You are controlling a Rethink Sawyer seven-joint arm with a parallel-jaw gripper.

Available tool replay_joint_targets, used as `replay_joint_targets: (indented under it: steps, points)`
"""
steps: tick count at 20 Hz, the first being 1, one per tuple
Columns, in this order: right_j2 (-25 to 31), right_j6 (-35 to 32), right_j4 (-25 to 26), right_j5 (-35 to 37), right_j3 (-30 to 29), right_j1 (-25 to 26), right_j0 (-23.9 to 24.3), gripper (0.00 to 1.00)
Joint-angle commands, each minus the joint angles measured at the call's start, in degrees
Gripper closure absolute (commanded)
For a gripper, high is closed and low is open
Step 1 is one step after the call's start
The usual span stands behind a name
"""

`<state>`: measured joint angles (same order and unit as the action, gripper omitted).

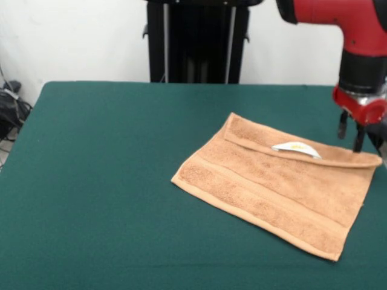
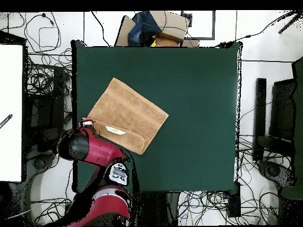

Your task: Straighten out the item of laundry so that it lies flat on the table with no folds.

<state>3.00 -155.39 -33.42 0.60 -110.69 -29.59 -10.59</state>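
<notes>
The item of laundry, an orange-brown towel, lies on the right part of the green table. Its far edge is folded over onto itself in a narrow strip, and a small white label lies at that fold. My gripper hangs just above the towel's far right corner, open, with nothing between its fingers. In the overhead view the towel sits near the table's left edge, the label shows on the folded strip, and my gripper is at the towel's left corner.
A black pedestal stands behind the table. Cables lie on the floor at the left. Overhead, a cardboard box with a dark bag sits past the table's top edge, and black stands are at the right.
</notes>
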Motion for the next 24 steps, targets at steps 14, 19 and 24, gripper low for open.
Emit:
replay_joint_targets:
  steps: [14,19,24]
  points:
    - [-5.03,-4.4,-1.2,12.11,21.65,16.62,-1.38,0.0]
    - [-7.12,-6.43,-1.49,13.76,26.34,19.88,-3.19,0.0]
    - [-7.72,-7.33,-1.15,14.93,28.28,20.78,-3.42,0.0]
